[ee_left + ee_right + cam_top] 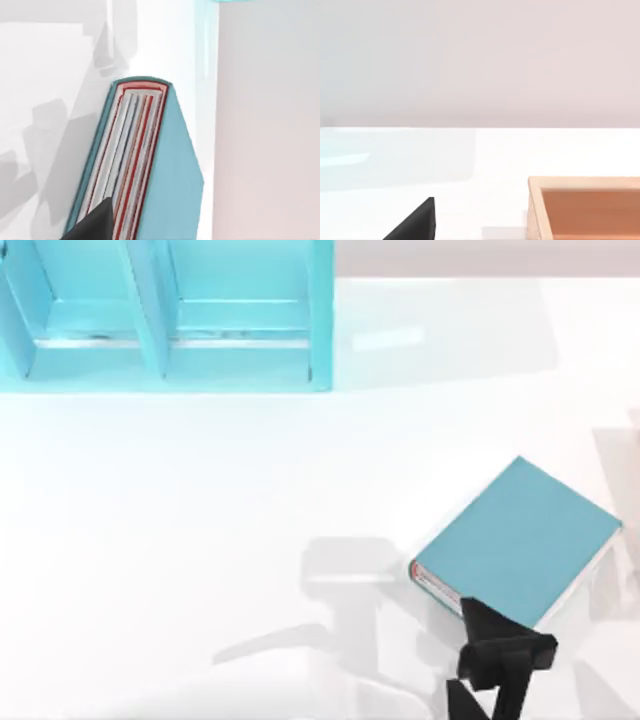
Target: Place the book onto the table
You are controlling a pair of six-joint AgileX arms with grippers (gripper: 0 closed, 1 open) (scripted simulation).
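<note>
Left arm reaches in from worktop's [200,520] near edge, right of centre. Left pincer [478,615] at near corner of book [525,540]; one dark finger [92,225] against page end; whether clamped, cannot tell. Book lies flat on worktop's right side, turned diagonal. Teal shelf unit [165,315] at far left, well apart. Wooden box [585,207] beside right pincer's fingertip [415,222].

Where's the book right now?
In the top view the book is at the table's right side, far from the teal shelf unit, with a dark pincer at its near edge.
</note>
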